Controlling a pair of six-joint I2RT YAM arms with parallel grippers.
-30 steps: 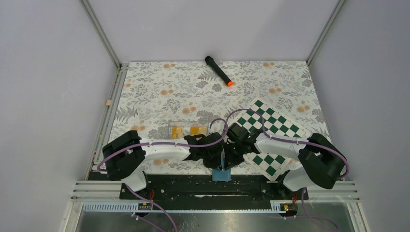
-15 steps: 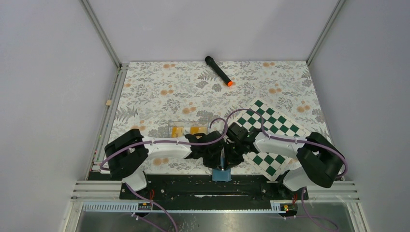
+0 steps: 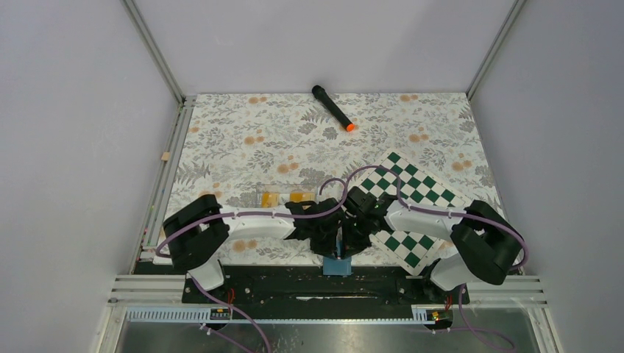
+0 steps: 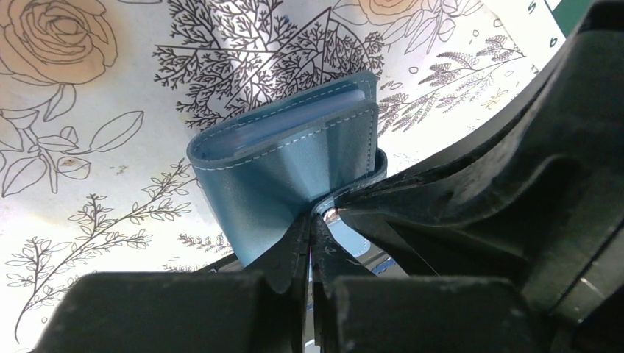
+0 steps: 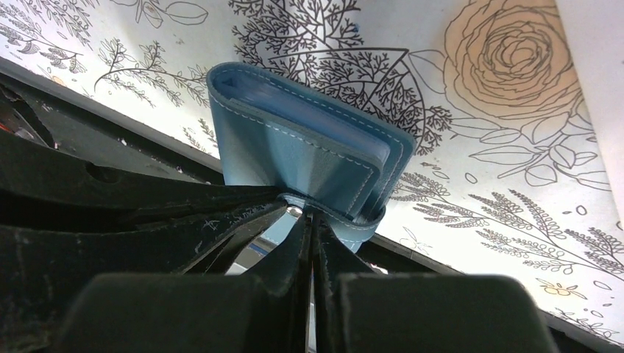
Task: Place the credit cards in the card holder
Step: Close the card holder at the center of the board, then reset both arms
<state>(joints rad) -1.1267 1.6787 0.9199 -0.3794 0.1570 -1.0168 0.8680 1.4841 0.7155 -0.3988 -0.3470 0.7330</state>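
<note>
Currently | your left gripper [image 4: 312,246]: fingers pinched tight on soft blue folding card holder [image 4: 294,158], near edge of floral tablecloth [image 3: 221,140] | right gripper [image 5: 310,232]: clamped on it too, probably the snap tab | clear plastic box with two orange-yellow patches: on cloth beside left wrist

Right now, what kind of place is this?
Probably a robot testing booth: plain grey walls and metal posts box in a flowered table, and a left arm and right arm are bolted at its near edge.

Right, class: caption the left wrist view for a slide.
Left end effector pinching the blue card holder, floral tablecloth behind.
</note>
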